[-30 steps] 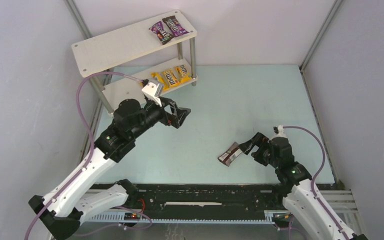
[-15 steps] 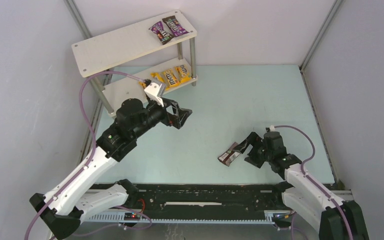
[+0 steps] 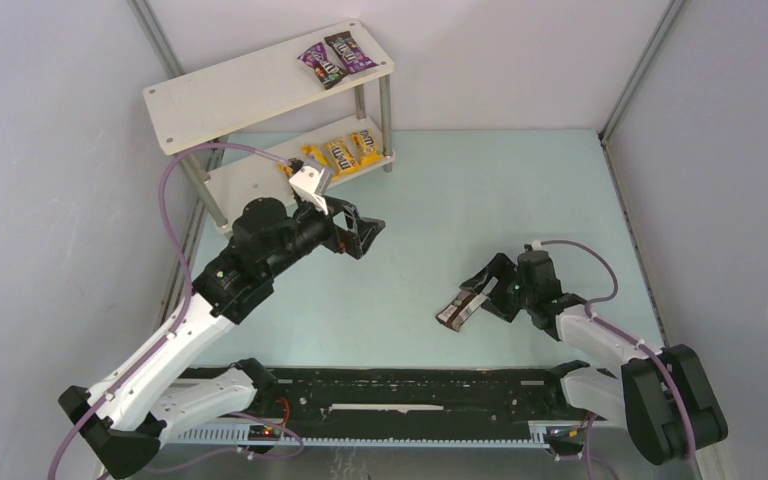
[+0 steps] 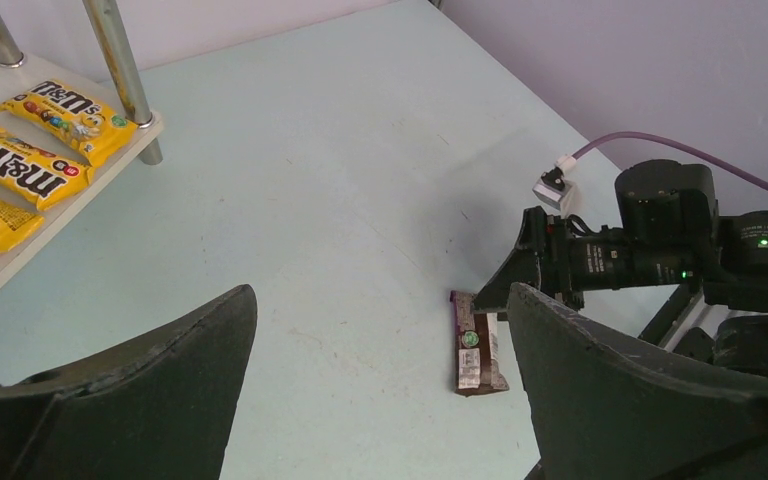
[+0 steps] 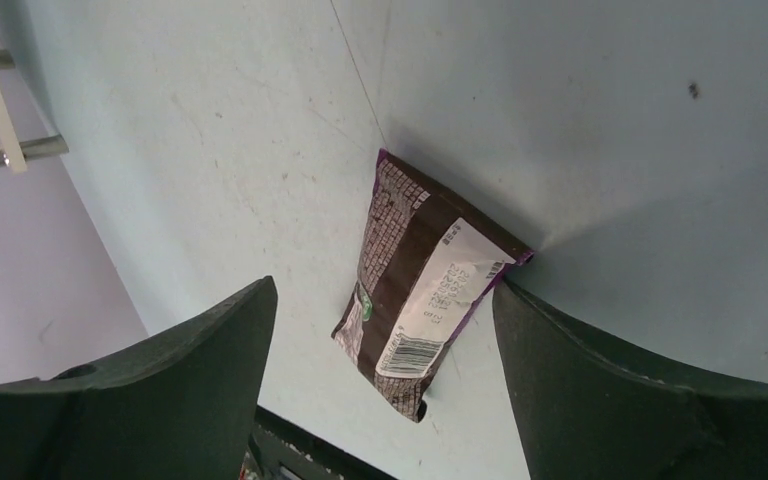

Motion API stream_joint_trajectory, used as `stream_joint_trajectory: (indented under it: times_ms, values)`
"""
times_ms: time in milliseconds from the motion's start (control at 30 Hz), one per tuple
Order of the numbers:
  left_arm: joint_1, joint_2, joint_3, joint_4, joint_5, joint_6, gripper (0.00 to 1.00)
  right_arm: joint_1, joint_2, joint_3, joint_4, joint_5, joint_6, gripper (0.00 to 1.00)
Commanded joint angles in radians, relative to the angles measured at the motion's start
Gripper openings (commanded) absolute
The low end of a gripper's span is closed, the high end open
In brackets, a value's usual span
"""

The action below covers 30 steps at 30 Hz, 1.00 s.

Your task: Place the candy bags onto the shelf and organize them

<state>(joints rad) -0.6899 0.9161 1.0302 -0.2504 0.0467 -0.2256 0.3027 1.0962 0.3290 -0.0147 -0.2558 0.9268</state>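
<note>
A dark brown candy bag [image 3: 457,309] lies flat on the table, back side up; it also shows in the right wrist view [image 5: 418,288] and the left wrist view [image 4: 474,343]. My right gripper [image 3: 481,292] is open, one finger touching the bag's edge. My left gripper [image 3: 363,232] is open and empty, in the air right of the shelf [image 3: 240,90]. Two purple bags [image 3: 335,57] lie on the top board. Yellow bags [image 3: 338,155] lie on the lower board, also in the left wrist view [image 4: 30,145]; the left arm hides part of that board.
Silver shelf legs [image 4: 118,62] stand at the lower board's corner. Grey walls enclose the table on three sides. A black rail [image 3: 400,385] runs along the near edge by the arm bases.
My right arm has lowered and swung left, bringing its open gripper down beside the brown bag. The left arm has barely moved. The bag has stayed in place.
</note>
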Motion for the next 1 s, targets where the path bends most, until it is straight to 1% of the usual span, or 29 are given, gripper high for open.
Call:
stream_joint_trajectory:
  times_ms: [0, 300, 567, 633, 767, 967]
  values:
    - [-0.007, -0.003, 0.02, 0.017, -0.011, 0.018, 1.0, 0.012, 0.016, 0.025, 0.064, 0.064, -0.02, 0.85]
    - [-0.007, 0.012, 0.018, 0.017, -0.007, 0.017, 1.0, 0.015, 0.092, 0.074, 0.07, 0.054, -0.062, 0.65]
    - [-0.008, 0.008, 0.017, 0.018, -0.006, 0.017, 1.0, 0.021, 0.113, 0.089, 0.071, 0.056, -0.076, 0.47]
    - [-0.008, 0.006, 0.016, 0.019, -0.005, 0.016, 1.0, 0.025, 0.113, 0.089, 0.071, 0.061, -0.077, 0.44]
    - [-0.007, -0.001, 0.015, 0.02, -0.003, 0.014, 1.0, 0.028, 0.115, 0.097, 0.06, 0.066, -0.078, 0.44]
    - [-0.007, -0.018, 0.013, 0.024, -0.004, 0.014, 1.0, 0.052, 0.125, 0.129, 0.021, 0.097, -0.088, 0.56]
